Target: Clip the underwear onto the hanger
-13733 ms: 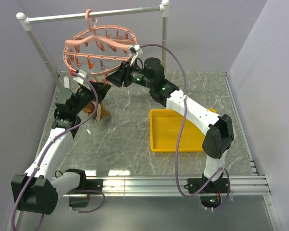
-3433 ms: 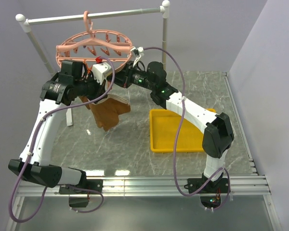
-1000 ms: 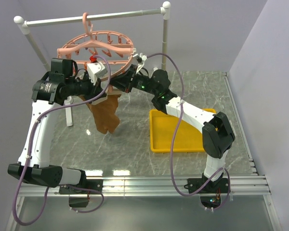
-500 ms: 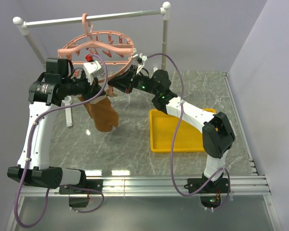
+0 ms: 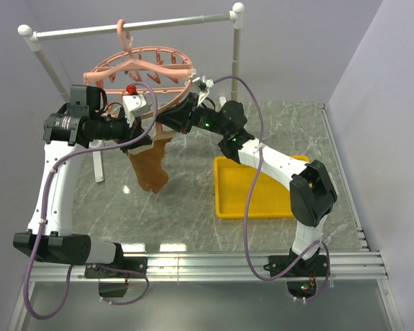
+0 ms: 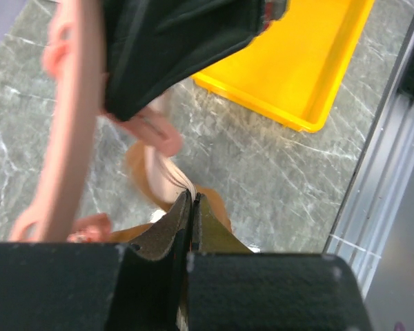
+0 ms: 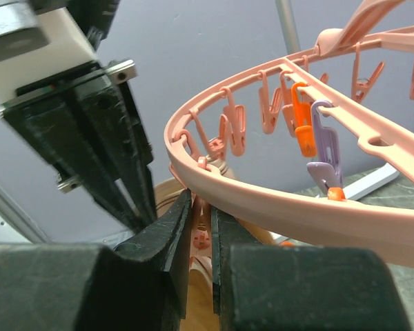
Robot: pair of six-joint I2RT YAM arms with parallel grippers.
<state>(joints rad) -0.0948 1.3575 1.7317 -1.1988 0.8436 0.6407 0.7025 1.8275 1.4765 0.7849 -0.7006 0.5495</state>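
The floppy brown cloth underwear [image 5: 150,169] hangs over the far-left part of the grey marble table [image 5: 193,221], its top pinched in the left gripper [image 6: 191,200]. It is just under the near rim of the salmon-pink round plastic hanger [image 5: 141,65], where the right gripper [image 7: 200,207] squeezes a small pink clip [image 7: 202,239].

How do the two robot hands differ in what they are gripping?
The left gripper is pinched fully shut on a thin edge of the brown underwear, which dangles below it. The right gripper is closed on a small pink clip under the ring of the hanger, jaws slightly apart. Both are raised, nearly meeting beneath the hanger.
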